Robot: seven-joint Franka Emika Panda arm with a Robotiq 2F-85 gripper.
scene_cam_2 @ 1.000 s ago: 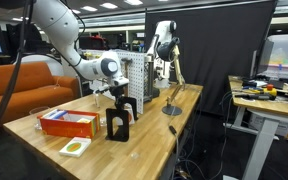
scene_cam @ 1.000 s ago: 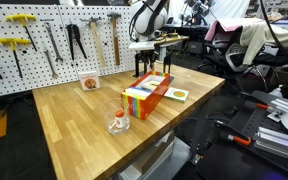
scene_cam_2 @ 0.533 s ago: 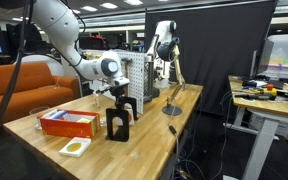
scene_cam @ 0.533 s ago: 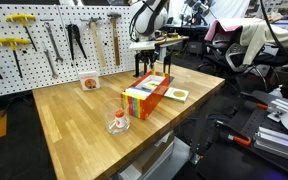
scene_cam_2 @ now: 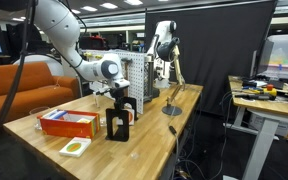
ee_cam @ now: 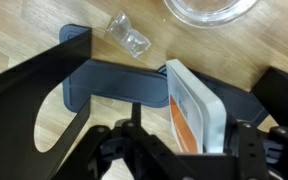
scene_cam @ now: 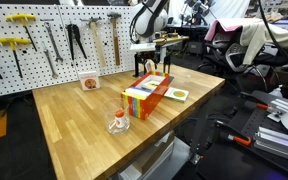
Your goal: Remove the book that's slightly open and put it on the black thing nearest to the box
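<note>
1. Your gripper [scene_cam_2: 119, 100] hangs with its jaws spread wide, gripping nothing, around the upper end of the book [ee_cam: 196, 110].
2. The book stands on edge in a black holder [ee_cam: 114, 85] near the box [scene_cam_2: 69, 122].
3. Step in hand, as judged: release of the book. Next, raise the open jaws clear of the book.

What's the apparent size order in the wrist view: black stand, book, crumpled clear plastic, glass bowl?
1. black stand, the largest
2. book
3. crumpled clear plastic, the smallest

The glass bowl is left unranked. The top edge cuts off most of it, so its full size can't be judged.
</note>
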